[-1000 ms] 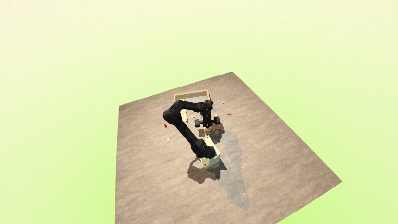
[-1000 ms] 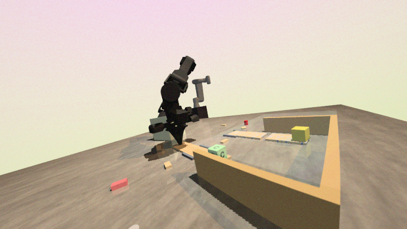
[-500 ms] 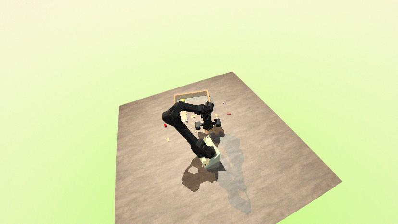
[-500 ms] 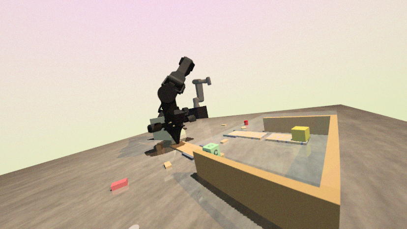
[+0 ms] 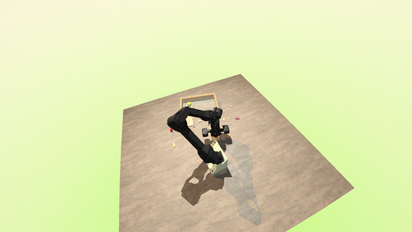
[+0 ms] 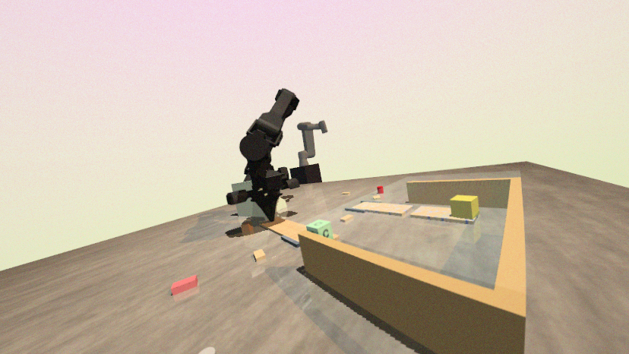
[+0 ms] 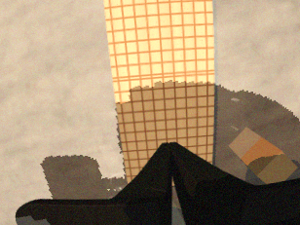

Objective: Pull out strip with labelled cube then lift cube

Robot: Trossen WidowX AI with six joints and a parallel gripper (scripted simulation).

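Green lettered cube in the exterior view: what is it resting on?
The green cube sits on the orange strip, which runs out to the shut tool. The frame wall covers the cube's base and the strip beyond it, so the contact itself is hidden.

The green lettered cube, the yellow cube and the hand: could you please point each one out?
green lettered cube (image 6: 320, 228), exterior view, on its lettered face.
yellow cube (image 6: 463, 207), exterior view, on its front face.
hand (image 7: 172, 150), wrist view, at the closed fingertips.
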